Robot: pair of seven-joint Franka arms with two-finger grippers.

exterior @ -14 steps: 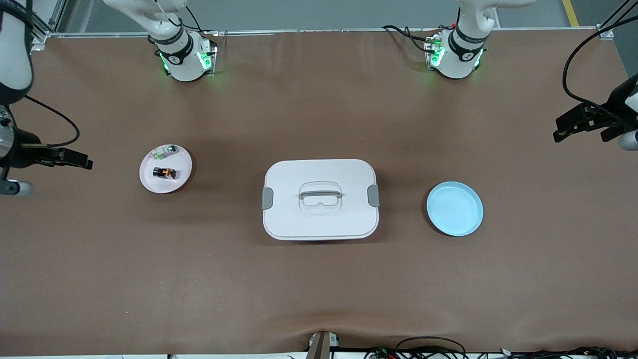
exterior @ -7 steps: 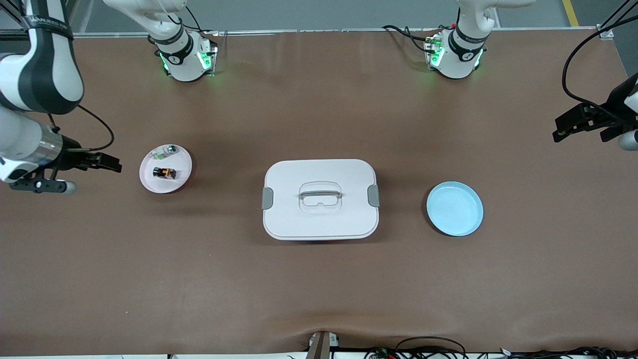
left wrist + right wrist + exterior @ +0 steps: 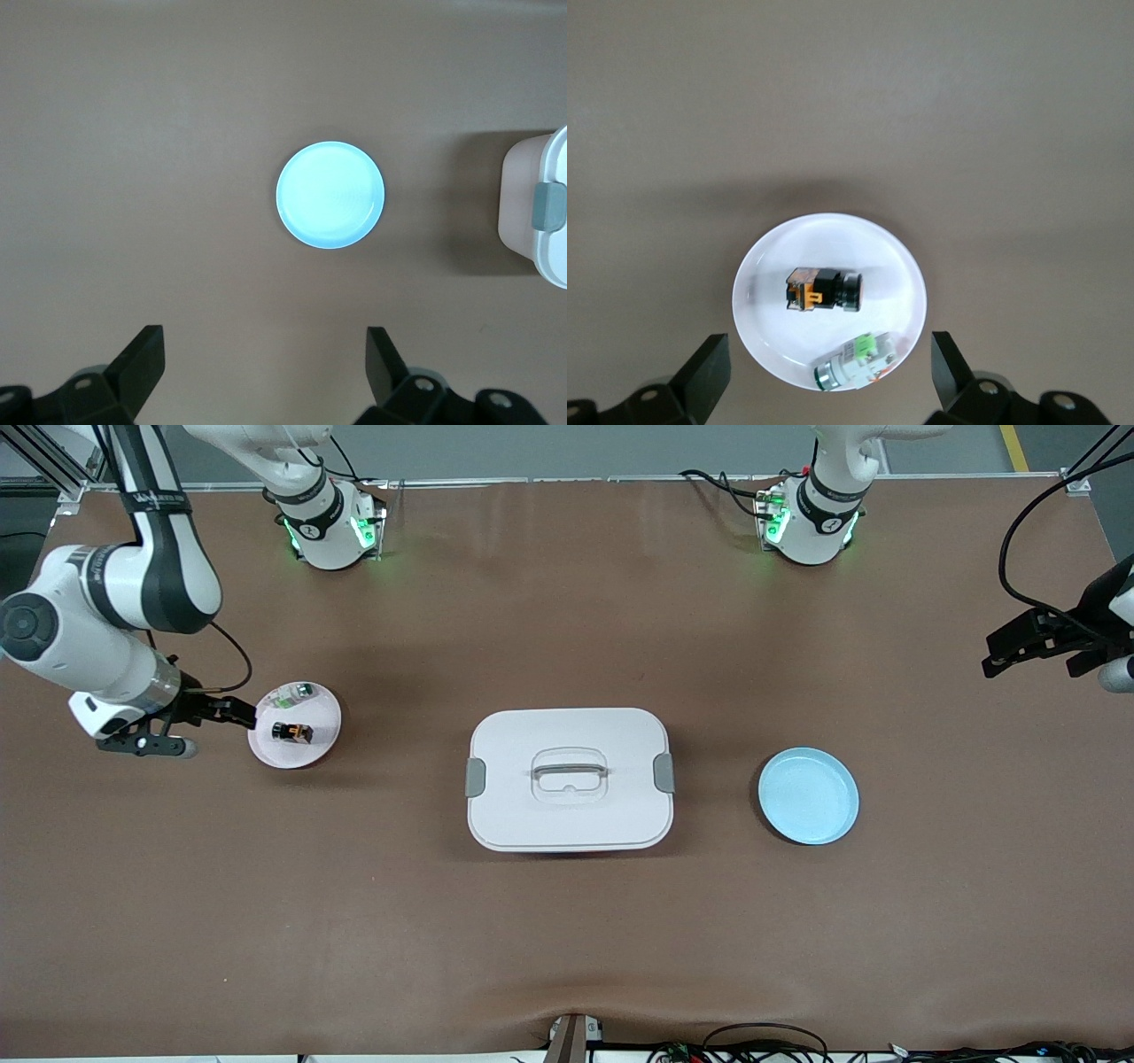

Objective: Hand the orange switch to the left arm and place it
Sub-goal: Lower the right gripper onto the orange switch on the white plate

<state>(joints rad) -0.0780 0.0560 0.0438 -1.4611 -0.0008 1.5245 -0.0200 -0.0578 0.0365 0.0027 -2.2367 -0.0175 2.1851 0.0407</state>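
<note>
The orange switch (image 3: 291, 732) lay on its side in the pink plate (image 3: 324, 733), which stood toward the right arm's end of the table (image 3: 567, 939), roughly midway between the table's base edge and its camera-side edge. A silvery-white part with green (image 3: 298, 692) shared that plate, lying near the rim on the side toward the robot bases, close to the switch but not touching it. The right tool (image 3: 239, 713) hung at the plate's outer rim with its fingers (image 3: 709, 370) spread wide apart and nothing between them; the right wrist view showed plate and switch framed between the two fingers. The box (image 3: 569, 778) stood at the middle of the table, lid on, grey side clips (image 3: 475, 777) in place, contents not visible. The blue plate (image 3: 808, 795) stood toward the left arm's end of the table, well apart from the box, and held nothing. The left tool (image 3: 1032, 642) waited over the table's edge at the left arm's end, fingers (image 3: 140, 361) likewise spread wide and holding nothing.
</note>
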